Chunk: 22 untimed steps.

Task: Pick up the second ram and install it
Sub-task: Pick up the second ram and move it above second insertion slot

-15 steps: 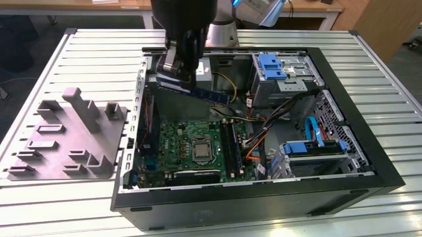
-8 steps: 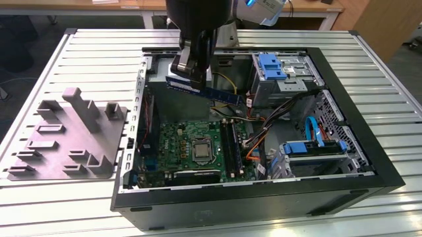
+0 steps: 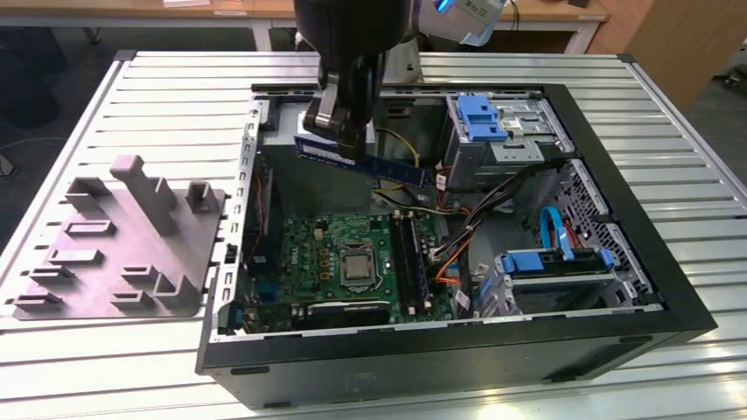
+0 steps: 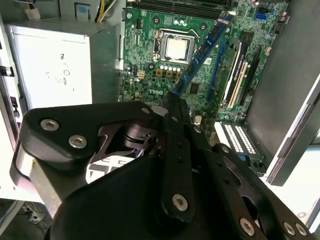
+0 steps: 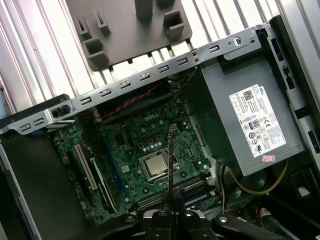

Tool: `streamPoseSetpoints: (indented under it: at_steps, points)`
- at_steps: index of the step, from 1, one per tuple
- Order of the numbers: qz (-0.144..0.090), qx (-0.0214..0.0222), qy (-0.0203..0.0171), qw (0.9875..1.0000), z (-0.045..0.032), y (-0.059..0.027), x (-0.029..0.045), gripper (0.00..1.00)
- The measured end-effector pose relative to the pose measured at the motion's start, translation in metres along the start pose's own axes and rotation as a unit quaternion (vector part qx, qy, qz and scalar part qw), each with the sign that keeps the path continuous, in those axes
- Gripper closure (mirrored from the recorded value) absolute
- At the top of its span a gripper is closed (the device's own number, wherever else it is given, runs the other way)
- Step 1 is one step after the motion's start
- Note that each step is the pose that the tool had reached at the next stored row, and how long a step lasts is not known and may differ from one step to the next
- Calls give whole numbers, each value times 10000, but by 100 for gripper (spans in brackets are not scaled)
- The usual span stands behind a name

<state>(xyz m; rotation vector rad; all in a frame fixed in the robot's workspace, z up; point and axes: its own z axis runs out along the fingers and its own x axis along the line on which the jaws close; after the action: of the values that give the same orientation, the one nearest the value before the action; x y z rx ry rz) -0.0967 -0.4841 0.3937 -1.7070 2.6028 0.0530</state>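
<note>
My gripper [image 3: 339, 138] is shut on the second ram [image 3: 391, 168], a dark blue stick with a pale sticker. It hangs tilted in the air above the back part of the open computer case [image 3: 607, 262]. In the second wrist view the ram [image 4: 202, 52] juts out from the black fingers [image 4: 172, 117] over the green motherboard [image 4: 150, 55]. In the first wrist view the ram [image 5: 170, 160] appears edge-on as a thin line rising from the gripper [image 5: 170, 199], above the processor socket [image 5: 154, 166]. The long memory slots [image 3: 407, 252] lie below on the motherboard [image 3: 338, 254], apart from the ram.
A grey holder block [image 3: 117, 245] with slots and posts stands on the slatted table at the exterior view's left. Inside the case are a grey power supply [image 5: 250, 120], drive cages with blue clips [image 3: 502, 131], loose cables [image 3: 467, 227] and a blue cable [image 3: 551, 229].
</note>
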Motion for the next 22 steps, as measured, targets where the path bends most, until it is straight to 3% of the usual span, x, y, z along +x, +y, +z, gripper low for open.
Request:
streamPoseSetpoints:
  at_steps: [10, 22]
  points:
    - [-1, 16, -7, 10000, 40, -71, -28, 89]
    - [-1, 16, -8, 10000, 126, -86, -18, 89]
